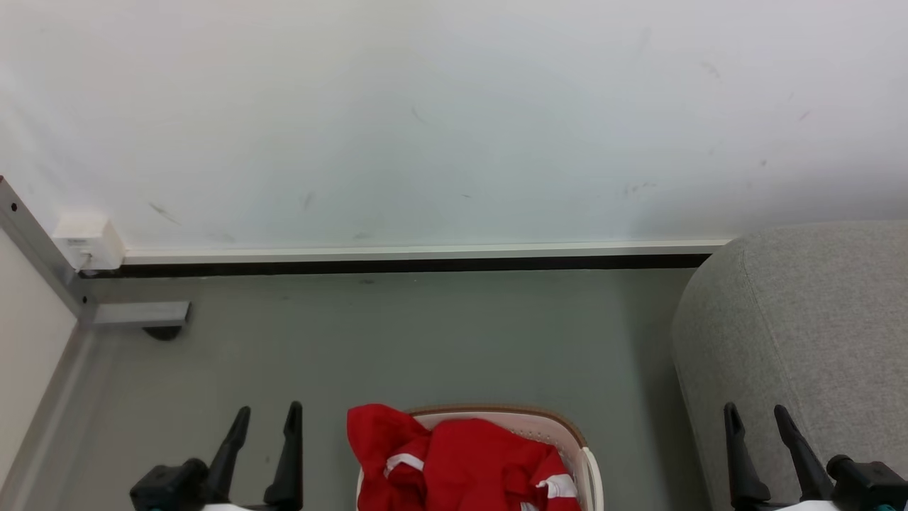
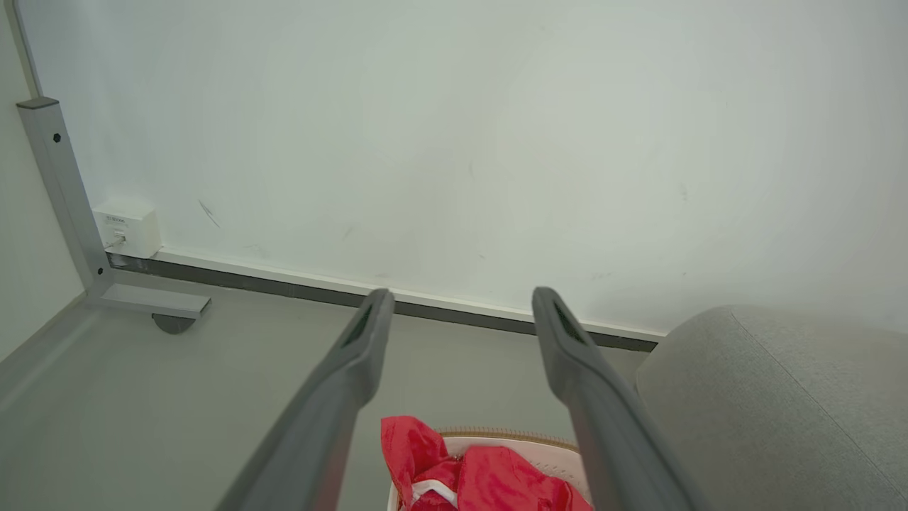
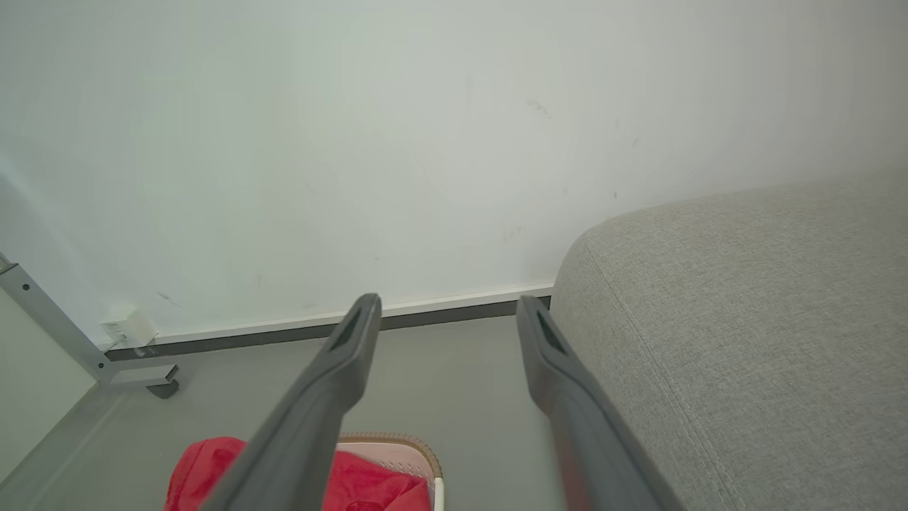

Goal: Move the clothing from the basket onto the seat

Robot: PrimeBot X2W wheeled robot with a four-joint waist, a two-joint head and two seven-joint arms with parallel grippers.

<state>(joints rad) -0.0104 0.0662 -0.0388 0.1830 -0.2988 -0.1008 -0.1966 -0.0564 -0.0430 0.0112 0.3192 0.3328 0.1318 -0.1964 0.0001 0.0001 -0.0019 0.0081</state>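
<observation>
Red clothing (image 1: 461,458) with white stripe bands is heaped in the white basket (image 1: 592,472) at the bottom middle of the head view, one fold draped over the basket's left rim. The grey seat (image 1: 801,333) bulges in at the right. My left gripper (image 1: 268,411) stands open at the lower left, left of the basket and apart from it. My right gripper (image 1: 757,410) stands open at the lower right, in front of the seat. In the left wrist view the clothing (image 2: 482,475) and basket (image 2: 546,458) lie below the open fingers (image 2: 369,341). The right wrist view holds the clothing (image 3: 213,468), basket (image 3: 404,451) and seat (image 3: 745,319).
A white wall (image 1: 454,121) with a dark skirting strip (image 1: 397,265) stands behind the grey floor (image 1: 425,341). A grey metal frame with a foot (image 1: 138,314) and a small white box (image 1: 89,241) sit at the far left.
</observation>
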